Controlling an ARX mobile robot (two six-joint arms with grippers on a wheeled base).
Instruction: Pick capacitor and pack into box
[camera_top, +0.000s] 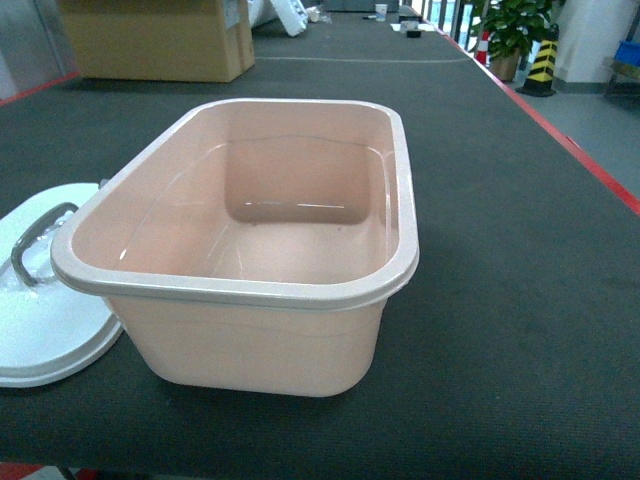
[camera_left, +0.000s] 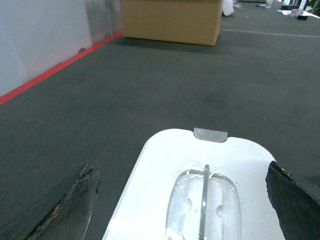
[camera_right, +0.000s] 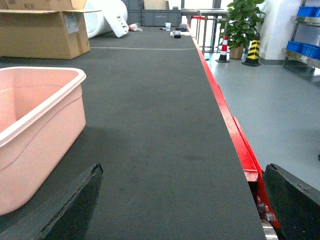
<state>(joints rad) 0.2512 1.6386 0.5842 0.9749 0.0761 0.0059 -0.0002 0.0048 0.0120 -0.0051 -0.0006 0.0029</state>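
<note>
No readable text; only a blurred label on the cardboard carton (camera_right: 71, 22).

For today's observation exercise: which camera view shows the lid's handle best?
The left wrist view: the handle runs down the middle of the lid, seen close from above. The head view catches the handle at the left edge, partly behind the box. The right wrist view shows no lid.

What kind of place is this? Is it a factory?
Probably a warehouse or factory workshop. The pink box sits on a long dark bench edged in red. Farther back there is a cardboard carton, a striped safety bollard and blue bins on a shelf.
</note>
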